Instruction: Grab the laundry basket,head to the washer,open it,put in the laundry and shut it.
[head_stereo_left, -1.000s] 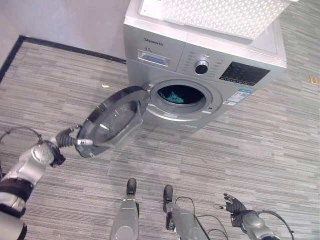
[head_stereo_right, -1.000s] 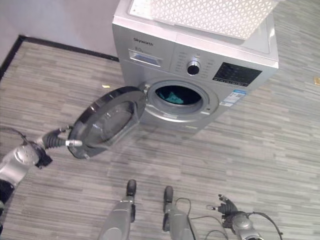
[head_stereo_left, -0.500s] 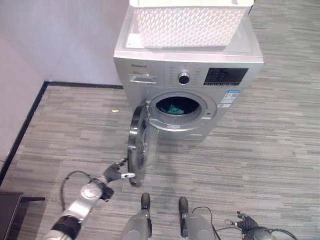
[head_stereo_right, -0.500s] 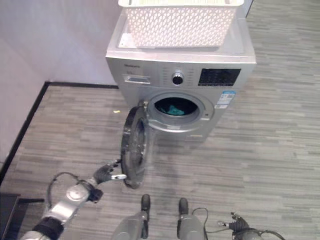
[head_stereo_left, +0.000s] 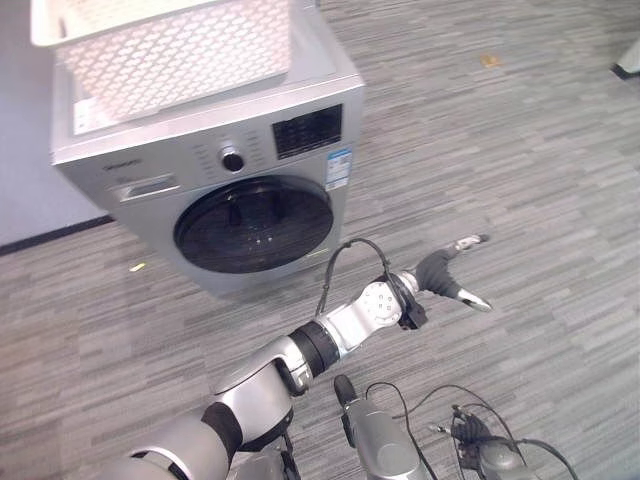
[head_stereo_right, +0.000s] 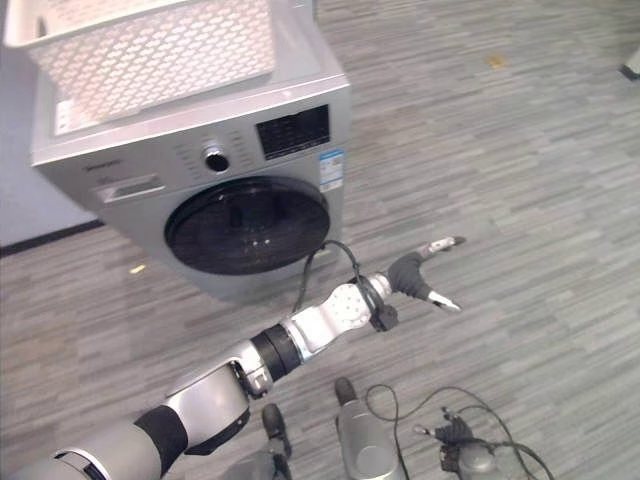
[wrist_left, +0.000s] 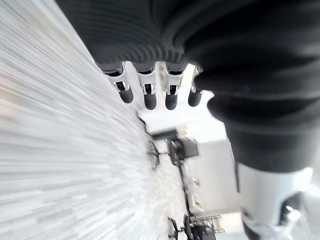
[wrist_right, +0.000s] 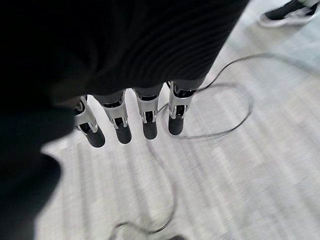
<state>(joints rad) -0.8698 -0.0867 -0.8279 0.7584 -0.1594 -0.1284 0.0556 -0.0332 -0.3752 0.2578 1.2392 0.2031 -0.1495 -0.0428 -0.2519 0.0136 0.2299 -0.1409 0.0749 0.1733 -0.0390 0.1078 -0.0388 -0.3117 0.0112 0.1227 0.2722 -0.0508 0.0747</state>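
Observation:
The silver washer (head_stereo_left: 210, 150) stands at the upper left with its round dark door (head_stereo_left: 253, 225) shut flat against the front. A white lattice laundry basket (head_stereo_left: 170, 50) sits on top of the washer. My left hand (head_stereo_left: 445, 275) hangs in the air over the floor to the right of the washer, well away from the door. Its fingers (wrist_left: 145, 95) are straight and hold nothing. My right hand (head_stereo_left: 470, 430) hangs low near the floor at the bottom edge, and its fingers (wrist_right: 122, 125) are relaxed and empty.
Grey striped floor (head_stereo_left: 520, 180) stretches wide to the right of the washer. A wall with black skirting (head_stereo_left: 50, 235) runs behind it on the left. A small yellow scrap (head_stereo_left: 137, 266) lies by the washer's front. A person's shoe (wrist_right: 287, 12) shows nearby.
The washer door, open half a second ago with my left hand at its edge, is now shut. My left hand has swung off to the right. The camera has turned too.

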